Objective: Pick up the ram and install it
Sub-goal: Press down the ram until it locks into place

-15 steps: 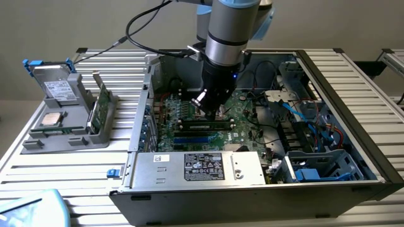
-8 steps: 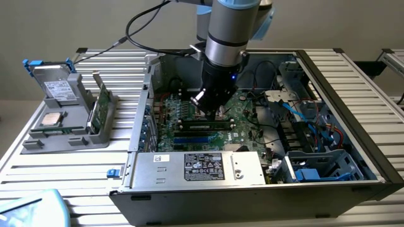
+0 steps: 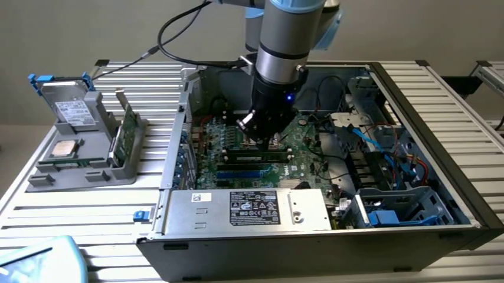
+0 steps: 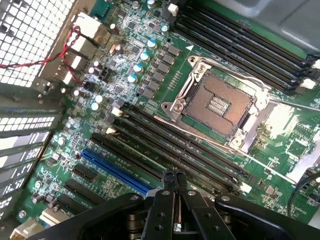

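Arm pose: I see the arm (image 3: 285, 35) coming down near vertical from the 12 o'clock edge of the exterior view, wrist pointed straight into the open computer case (image 3: 441, 118).

Gripper: the gripper (image 3: 264, 137) sits low over the motherboard (image 3: 303, 147), just above the memory slots near the board's middle; in the wrist view its tips (image 4: 175, 181) hang over the black slots (image 4: 175, 150).

Jaws: together, the two fingertips (image 4: 169, 178) meeting with nothing between them that I can make out.

Ram: one green stick (image 3: 256, 157) lies seated along a slot directly under the gripper, at about 6 o'clock from the fingertips in the exterior view. A second green stick (image 3: 128, 127) stands upright in the grey holder (image 3: 110, 168) on the bench (image 3: 87, 224), at 9 o'clock from the case and well apart from the gripper.

CPU socket: open and bare (image 4: 217, 105) in the wrist view, its metal frame lifted, beside the slot bank.

Around: a silver processor chip (image 3: 63, 147) and a silver drive with a white label (image 3: 72, 109) rest in the same holder. The power supply (image 3: 248, 209) fills the case's 6 o'clock side; blue and red cables (image 3: 386, 147) run at 3 o'clock; a blue expansion slot (image 4: 115, 172) lies next to the black ones.

In the way: the case's rear wall (image 3: 200, 88) stands close to the wrist at 10 o'clock.
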Action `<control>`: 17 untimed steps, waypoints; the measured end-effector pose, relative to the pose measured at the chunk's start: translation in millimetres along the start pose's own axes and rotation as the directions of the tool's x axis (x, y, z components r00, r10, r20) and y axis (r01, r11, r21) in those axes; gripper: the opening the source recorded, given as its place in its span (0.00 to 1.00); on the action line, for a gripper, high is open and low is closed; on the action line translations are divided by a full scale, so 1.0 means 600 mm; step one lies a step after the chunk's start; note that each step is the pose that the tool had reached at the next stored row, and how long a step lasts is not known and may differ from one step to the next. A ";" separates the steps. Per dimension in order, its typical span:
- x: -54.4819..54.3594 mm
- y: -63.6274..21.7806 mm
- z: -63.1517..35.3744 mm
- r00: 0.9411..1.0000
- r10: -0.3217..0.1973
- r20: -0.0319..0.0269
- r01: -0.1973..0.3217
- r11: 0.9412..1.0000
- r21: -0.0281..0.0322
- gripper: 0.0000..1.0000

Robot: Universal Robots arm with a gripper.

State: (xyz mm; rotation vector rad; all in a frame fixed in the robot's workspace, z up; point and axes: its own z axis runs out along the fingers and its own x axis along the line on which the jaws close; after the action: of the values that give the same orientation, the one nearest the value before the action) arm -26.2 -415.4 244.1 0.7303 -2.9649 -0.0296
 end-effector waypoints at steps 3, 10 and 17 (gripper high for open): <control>0.000 0.000 0.001 0.999 0.039 0.001 -0.039 0.999 0.001 0.11; 0.000 0.000 0.004 0.992 0.126 0.004 -0.126 0.992 0.003 0.11; 0.000 0.000 0.006 0.977 0.213 0.008 -0.213 0.977 0.005 0.11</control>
State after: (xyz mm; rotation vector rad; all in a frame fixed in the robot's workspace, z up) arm -26.2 -415.4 240.2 0.4098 -3.0330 -0.0091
